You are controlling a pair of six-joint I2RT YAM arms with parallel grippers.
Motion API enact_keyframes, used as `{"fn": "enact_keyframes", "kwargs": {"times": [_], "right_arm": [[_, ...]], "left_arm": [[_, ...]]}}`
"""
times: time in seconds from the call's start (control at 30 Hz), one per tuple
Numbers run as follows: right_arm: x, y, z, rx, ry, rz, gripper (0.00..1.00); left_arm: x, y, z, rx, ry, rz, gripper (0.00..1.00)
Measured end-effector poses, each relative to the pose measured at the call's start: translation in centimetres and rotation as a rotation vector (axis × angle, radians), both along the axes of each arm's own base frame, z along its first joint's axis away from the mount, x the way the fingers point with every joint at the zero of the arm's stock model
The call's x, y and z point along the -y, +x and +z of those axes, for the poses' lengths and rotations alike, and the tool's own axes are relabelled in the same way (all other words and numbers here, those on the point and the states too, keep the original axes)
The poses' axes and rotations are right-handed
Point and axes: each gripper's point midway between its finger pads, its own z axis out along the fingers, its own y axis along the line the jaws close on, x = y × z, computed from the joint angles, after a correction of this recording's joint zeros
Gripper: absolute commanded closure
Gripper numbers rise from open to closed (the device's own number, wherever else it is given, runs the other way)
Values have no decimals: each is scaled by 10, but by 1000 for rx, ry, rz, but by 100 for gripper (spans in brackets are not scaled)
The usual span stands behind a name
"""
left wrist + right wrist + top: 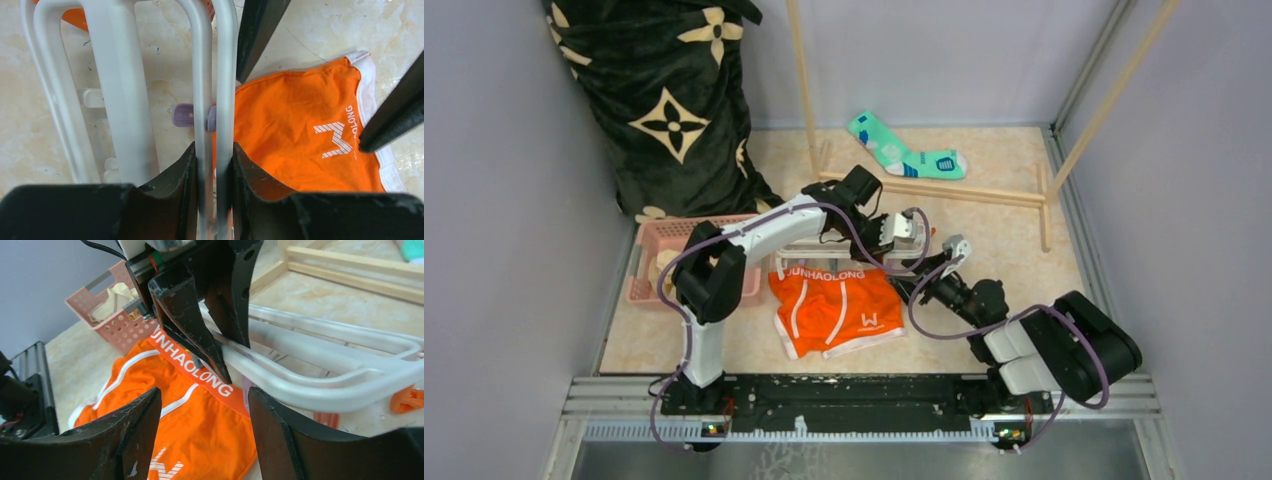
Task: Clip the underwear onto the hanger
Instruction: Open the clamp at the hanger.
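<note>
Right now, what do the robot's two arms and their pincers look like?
The left arm is white with black joints; the right arm is black and pale grey. Purple cables loop along both. The left gripper and right gripper have black, wedge-shaped fingers.

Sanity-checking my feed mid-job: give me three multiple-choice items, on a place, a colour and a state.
1. Where does the teal sock lie? A) between the arm bases B) at the far side, by the wooden rack's base C) under the left arm
2. The clothespin beneath the hanger's bars in the left wrist view is: A) lilac B) green C) black
3. The left gripper is: A) open, holding nothing B) shut on the hanger's bars C) shut on fabric
Answers: 1 B, it lies beside the rack's poles; 2 A, pale purple shows between the bars; 3 B, both fingers press the bars.
</note>
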Motion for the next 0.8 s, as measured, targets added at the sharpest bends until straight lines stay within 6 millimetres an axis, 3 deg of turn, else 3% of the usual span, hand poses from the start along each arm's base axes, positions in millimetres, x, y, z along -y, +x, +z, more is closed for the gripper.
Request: {"fn": "enact_keyframes", "kwargs": {"times": [0.5, 0.8], "right_arm": [[14, 3, -6, 127, -169, -46, 27], [13, -1, 15, 226, -163, -30, 25]], "left_arm": [[1, -8, 22, 28, -51, -35, 80], [0, -15, 45, 74, -95, -62, 80]]}}
